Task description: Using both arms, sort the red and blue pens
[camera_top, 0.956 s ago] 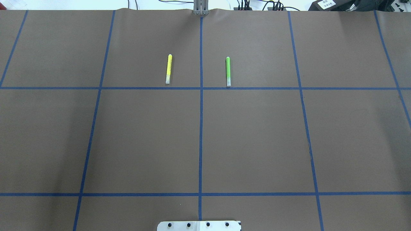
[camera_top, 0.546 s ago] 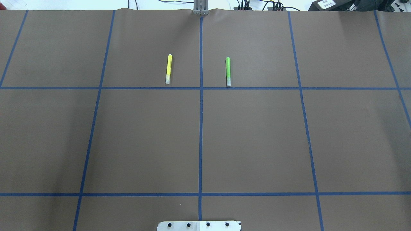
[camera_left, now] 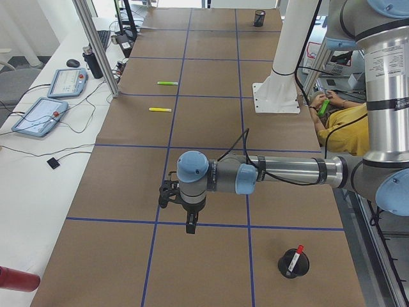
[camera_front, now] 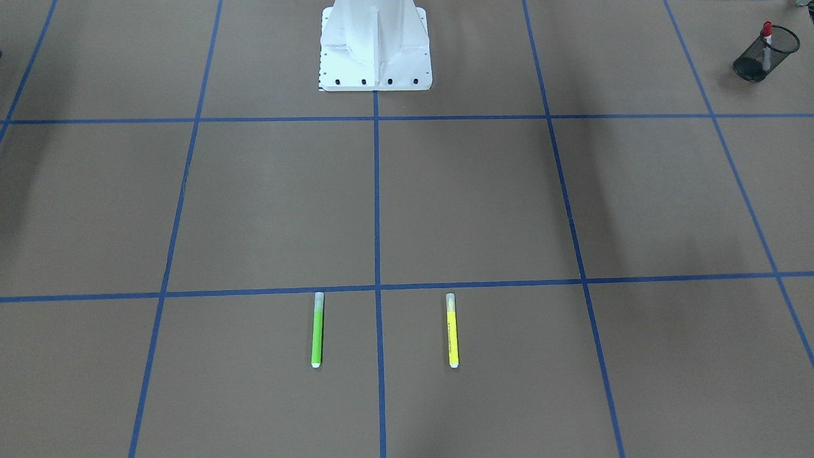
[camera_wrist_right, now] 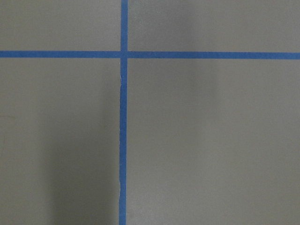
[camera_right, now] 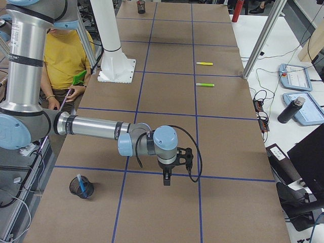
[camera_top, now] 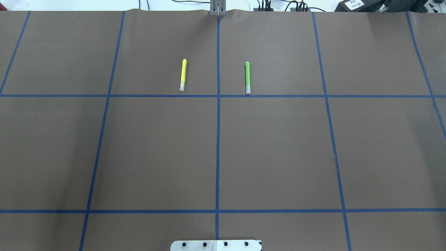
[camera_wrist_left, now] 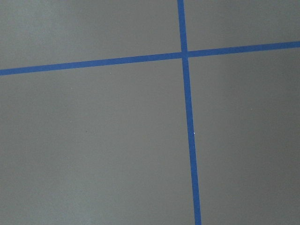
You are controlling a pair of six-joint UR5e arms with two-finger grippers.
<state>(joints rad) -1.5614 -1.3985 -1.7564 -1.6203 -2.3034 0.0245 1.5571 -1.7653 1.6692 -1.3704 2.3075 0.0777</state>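
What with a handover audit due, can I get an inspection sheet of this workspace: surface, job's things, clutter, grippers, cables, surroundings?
Surface: brown paper lying flat, marked with a blue tape grid.
Job's things: red pen stands in a mesh cup; blue pen stands in a second cup.
Clutter: green marker and yellow marker lie parallel and apart.
Grippers: left gripper and right gripper point down over bare paper; open or shut cannot be told.
Cables: a black cable loops at the right wrist.
Surroundings: teach pendants on a side bench; seated person.
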